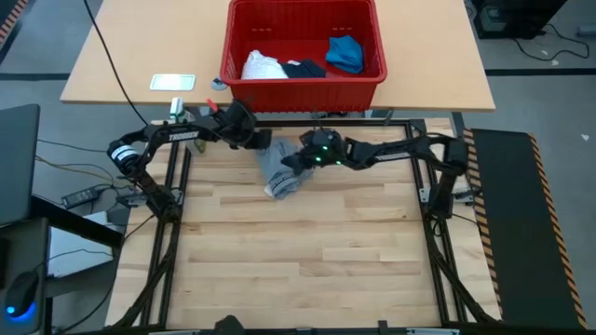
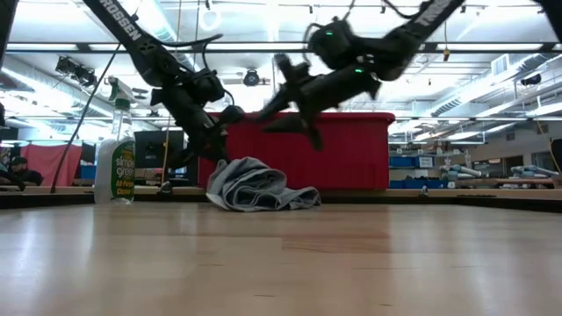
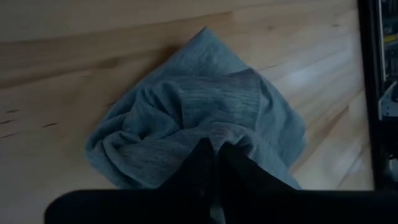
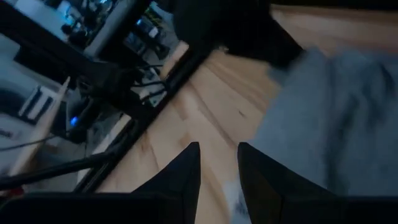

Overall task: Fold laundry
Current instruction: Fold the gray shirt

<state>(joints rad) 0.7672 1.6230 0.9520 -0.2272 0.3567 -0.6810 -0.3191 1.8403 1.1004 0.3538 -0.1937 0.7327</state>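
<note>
The low view shows the right gripper (image 2: 294,110) lifted, fingers apart and empty, while the left wrist view shows the left gripper (image 3: 216,163) pinching the T-shirt (image 3: 193,118).

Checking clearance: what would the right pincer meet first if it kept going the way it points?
Probably bare wooden tabletop beside the crumpled grey cotton T-shirt; depth is unclear.

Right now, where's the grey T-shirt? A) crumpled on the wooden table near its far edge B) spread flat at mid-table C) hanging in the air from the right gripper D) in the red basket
A: the grey T-shirt lies bunched on the table just in front of the red basket, with the left gripper shut on its edge.
</note>
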